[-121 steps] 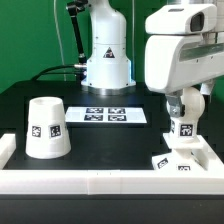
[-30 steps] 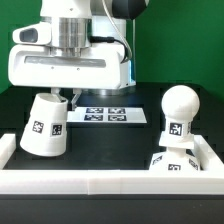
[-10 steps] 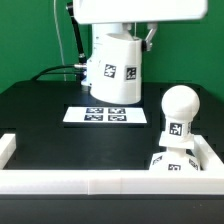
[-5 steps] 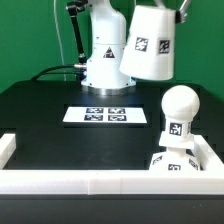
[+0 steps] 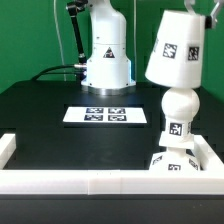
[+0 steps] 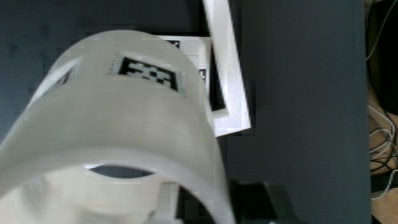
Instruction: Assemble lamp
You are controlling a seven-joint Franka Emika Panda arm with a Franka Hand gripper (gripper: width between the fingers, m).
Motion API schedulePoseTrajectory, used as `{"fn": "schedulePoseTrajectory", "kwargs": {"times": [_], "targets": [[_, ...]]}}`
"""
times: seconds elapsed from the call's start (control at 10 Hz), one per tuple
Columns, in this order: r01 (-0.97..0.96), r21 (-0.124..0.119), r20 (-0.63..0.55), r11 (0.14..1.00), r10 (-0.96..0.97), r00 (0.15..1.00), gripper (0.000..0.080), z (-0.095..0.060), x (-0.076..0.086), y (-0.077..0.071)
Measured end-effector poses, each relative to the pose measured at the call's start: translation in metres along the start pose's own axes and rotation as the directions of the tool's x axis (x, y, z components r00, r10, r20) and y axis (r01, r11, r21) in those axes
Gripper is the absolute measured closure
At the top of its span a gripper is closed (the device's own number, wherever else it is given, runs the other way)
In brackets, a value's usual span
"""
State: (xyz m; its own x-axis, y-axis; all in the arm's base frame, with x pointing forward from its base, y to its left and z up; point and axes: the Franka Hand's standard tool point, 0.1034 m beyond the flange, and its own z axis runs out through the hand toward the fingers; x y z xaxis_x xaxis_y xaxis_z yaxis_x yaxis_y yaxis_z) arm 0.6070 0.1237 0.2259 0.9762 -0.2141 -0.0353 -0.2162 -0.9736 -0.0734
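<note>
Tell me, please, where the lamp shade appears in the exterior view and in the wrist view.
Exterior view: the shade is held tilted in the air at upper right, just above the bulb.
Wrist view: the shade fills most of the picture, seen up close.
Shared landmark: the white rail on the black table.

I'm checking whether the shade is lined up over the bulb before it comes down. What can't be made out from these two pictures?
- End effector: exterior view, cut off by the top edge; wrist view, only its fingers show at the bottom edge.
- Bulb: exterior view, its top hidden by the shade; wrist view, wholly hidden.
- Base: exterior view, partly behind the white front rail.
- Gap between shade and bulb: cannot be judged.
</note>
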Motion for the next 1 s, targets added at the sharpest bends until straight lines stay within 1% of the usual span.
{"fn": "schedulePoseTrajectory", "kwargs": {"times": [0.2,0.4,0.6,0.8,0.9,1.0], "targets": [[0.013,-0.015,0.017,1.0,-0.013,1.0,0.0755,0.023,-0.002,-0.005],[0.023,-0.02,0.013,1.0,-0.023,1.0,0.0755,0.042,-0.002,-0.003],[0.022,-0.025,0.015,0.999,-0.021,1.0,0.0755,0.052,-0.001,-0.002],[0.035,-0.029,0.006,0.999,-0.035,0.999,0.0755,0.067,0.003,-0.001],[0.07,-0.032,0.004,0.997,-0.07,0.998,0.0755,0.075,0.005,0.003],[0.075,-0.033,0.002,0.997,-0.075,0.997,0.0755,0.079,0.006,0.006]]}}
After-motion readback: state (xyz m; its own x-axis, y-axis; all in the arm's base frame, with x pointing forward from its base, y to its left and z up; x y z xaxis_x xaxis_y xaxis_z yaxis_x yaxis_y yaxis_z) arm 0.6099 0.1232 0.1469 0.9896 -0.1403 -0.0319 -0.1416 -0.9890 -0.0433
